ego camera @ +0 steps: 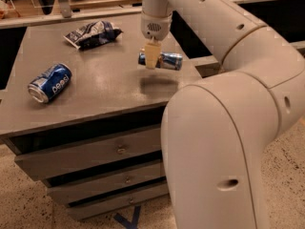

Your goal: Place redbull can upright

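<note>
My gripper (pixel 151 62) over right part of table (pixel 95 109), fingers pinching redbull can (pixel 170 61); can sideways, held clear of surface, shadow beneath. Blue soda can (pixel 50 82) lying left, snack bag (pixel 93 32) behind

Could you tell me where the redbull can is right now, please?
In the camera view, the redbull can is held sideways in the gripper, just above the table near its right edge, apart from the Pepsi can and snack bag.
</note>
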Tool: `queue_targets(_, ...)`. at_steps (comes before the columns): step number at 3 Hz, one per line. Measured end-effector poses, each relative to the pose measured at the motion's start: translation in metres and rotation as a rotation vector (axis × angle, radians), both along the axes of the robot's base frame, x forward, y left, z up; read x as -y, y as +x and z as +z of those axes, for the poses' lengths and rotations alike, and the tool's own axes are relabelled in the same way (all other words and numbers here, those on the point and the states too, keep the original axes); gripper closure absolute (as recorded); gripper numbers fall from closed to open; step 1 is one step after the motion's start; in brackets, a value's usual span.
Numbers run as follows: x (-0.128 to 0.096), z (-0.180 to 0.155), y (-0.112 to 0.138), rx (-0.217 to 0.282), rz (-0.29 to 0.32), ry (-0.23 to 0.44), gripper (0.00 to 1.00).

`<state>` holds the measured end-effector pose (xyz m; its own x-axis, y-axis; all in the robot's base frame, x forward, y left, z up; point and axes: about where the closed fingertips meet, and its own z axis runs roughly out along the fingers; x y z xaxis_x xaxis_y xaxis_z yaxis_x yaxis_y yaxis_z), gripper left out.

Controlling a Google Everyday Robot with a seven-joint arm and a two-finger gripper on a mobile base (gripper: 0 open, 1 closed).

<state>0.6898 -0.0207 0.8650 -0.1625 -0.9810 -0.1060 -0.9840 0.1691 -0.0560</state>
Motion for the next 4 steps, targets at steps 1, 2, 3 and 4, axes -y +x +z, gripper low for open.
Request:
queue_targets(1, -0.003, 0.055, -0.022, 0.101, 0.091, 0.044, 1.00)
queue_targets(2, -0.002, 0.111, -0.049, 0.206, 0.140, 0.196, 1.00)
queue_targets(3, 0.004, 0.147, -0.072, 0.269, 0.160, 0.385, 1.00)
queue_targets(4, 0.012, 0.171, -0.079, 0.319, 0.191, 0.592, 1.00)
